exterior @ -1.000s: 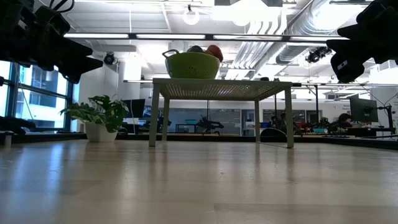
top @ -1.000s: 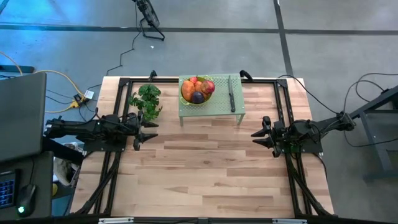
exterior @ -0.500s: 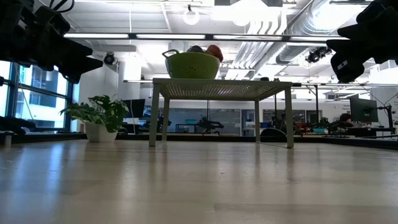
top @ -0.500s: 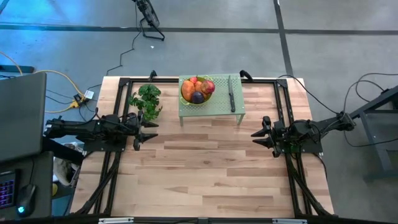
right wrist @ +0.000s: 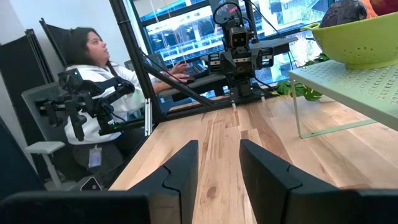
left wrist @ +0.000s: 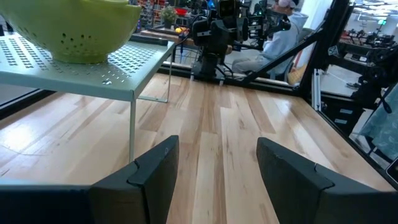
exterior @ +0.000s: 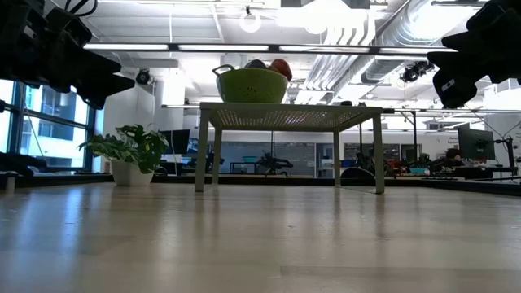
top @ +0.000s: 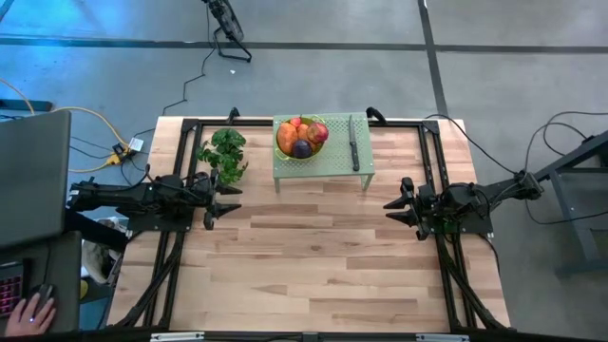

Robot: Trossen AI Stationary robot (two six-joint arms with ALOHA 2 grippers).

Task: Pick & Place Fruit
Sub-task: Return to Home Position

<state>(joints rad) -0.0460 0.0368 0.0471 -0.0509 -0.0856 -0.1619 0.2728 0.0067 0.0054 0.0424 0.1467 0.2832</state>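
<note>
The fruit sits heaped in a lime-green colander on a pale green perforated stand at the table's far edge: orange pieces, a red apple, a dark purple one. The purple piece shows above the colander rim in the right wrist view. My left gripper hovers open at the table's left side, pointing right. My right gripper hovers open at the right side, pointing left. Both are well short of the stand.
A black-handled knife lies on the stand beside the colander. A potted green plant stands at the far left, close to my left gripper. A person sits beyond the table's left side. Bare wood lies between the grippers.
</note>
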